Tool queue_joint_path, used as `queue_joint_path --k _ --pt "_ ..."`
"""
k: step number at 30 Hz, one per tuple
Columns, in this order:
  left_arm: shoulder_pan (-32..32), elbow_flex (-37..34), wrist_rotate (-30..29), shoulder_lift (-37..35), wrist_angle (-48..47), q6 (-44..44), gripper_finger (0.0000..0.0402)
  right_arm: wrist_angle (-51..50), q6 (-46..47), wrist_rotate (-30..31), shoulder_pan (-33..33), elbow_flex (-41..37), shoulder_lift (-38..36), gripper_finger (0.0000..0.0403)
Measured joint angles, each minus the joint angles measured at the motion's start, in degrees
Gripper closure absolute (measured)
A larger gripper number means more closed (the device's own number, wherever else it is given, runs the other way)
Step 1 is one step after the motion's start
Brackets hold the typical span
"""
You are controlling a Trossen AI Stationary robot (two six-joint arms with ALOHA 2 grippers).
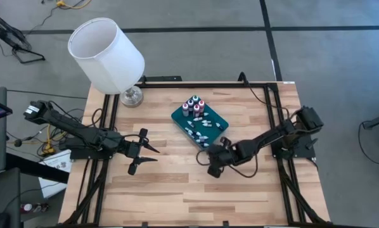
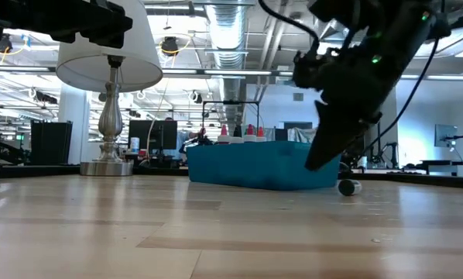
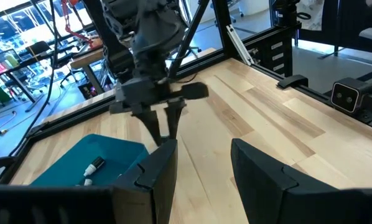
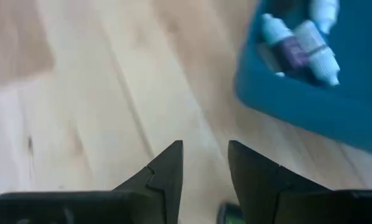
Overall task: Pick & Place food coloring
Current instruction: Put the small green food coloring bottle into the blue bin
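Note:
The food coloring bottles sit in a flat teal tray [image 1: 200, 125]. Several stand upright at its far end [image 1: 193, 105], and others lie on its floor [image 4: 301, 53]. One small bottle [image 2: 348, 187] lies on its side on the wood, just off the tray's near corner. My right gripper [image 1: 210, 167] hangs at that corner, pointing down, open and empty, with its tips [image 4: 204, 163] just above the table. My left gripper [image 1: 145, 150] hovers open over the table, left of the tray, and its wrist view shows its fingers [image 3: 201, 163] apart.
A lamp with a white shade [image 1: 107, 54] stands on a metal base [image 1: 132, 96] at the table's far left corner. Black frame rails run along the table's edges [image 1: 278, 107]. Bare wood stretches across the near half [image 1: 177, 196].

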Motion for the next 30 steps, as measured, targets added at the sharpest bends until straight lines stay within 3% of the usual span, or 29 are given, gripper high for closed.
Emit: queue_joint_path --k 4,10,16,21,30 --pt "0.00 0.00 0.00 0.00 0.00 0.01 0.0256 -3.84 -7.98 -0.03 2.61 1.01 0.00 0.0284" --pt "0.00 0.00 0.02 0.00 0.00 0.02 0.0256 -7.53 -9.54 0.20 3.54 1.01 0.00 0.0269" --pt "0.00 -0.02 0.00 -0.02 0.48 0.02 0.0256 -7.96 -10.69 -0.82 0.42 1.01 0.00 0.0210" --pt "0.00 -0.02 0.00 -0.02 0.50 0.02 0.0256 -11.03 -11.44 -8.88 -2.33 1.01 0.00 0.0164" --pt "0.00 -0.02 0.00 -0.02 0.48 0.02 0.0256 -15.91 -10.09 -10.60 -4.82 0.95 0.00 0.0165"
